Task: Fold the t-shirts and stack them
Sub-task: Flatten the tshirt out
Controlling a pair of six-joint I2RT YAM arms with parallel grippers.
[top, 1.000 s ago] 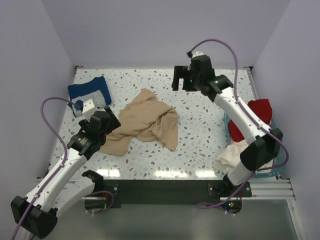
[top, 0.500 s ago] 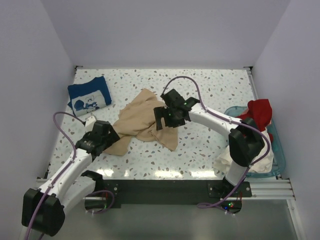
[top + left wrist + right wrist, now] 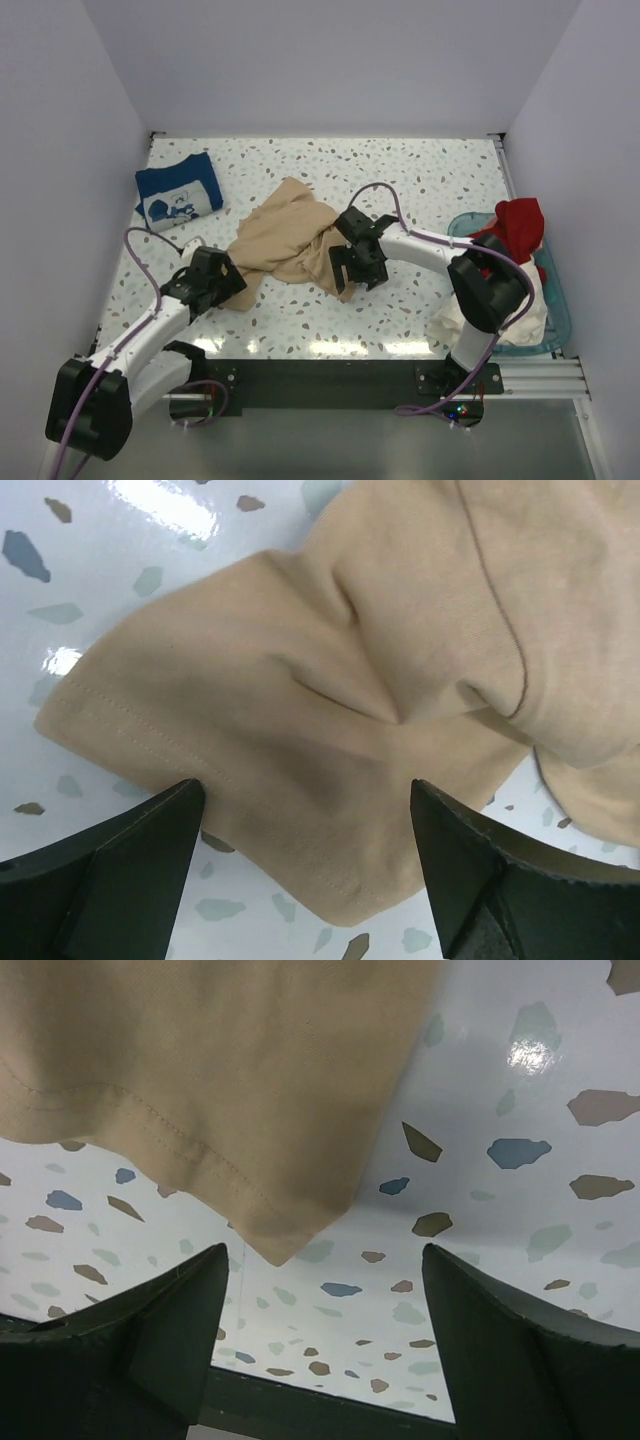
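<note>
Left gripper [image 3: 305,875]: fingers [image 3: 120,870] stand wide apart, one on each side of the near left corner of the tan t-shirt [image 3: 330,730]; the hem lies between them and is not pinched yet
Right gripper [image 3: 325,1335]: also open, fingers [image 3: 150,1350] astride the pointed near right corner of the same shirt, just above the table [image 3: 500,1210]
What changed, right arm: a second ago it was up at the far side of the table, well apart from the cloth; now it has swung in and come down to that corner
What changed, left arm: it has moved a little toward the near edge and lower, onto its corner
Tan t-shirt: crumpled in the middle of the table, not spread, not folded
Other shirts: navy t-shirt [image 3: 178,190] lies folded at the far left; red t-shirt [image 3: 520,222] and cream t-shirt [image 3: 445,322] wait at the teal basket [image 3: 560,305] on the right
Meaning for the task: both arms look ready to take one corner each, probably to pull the tan shirt flat before folding; the folding itself is not begun
</note>
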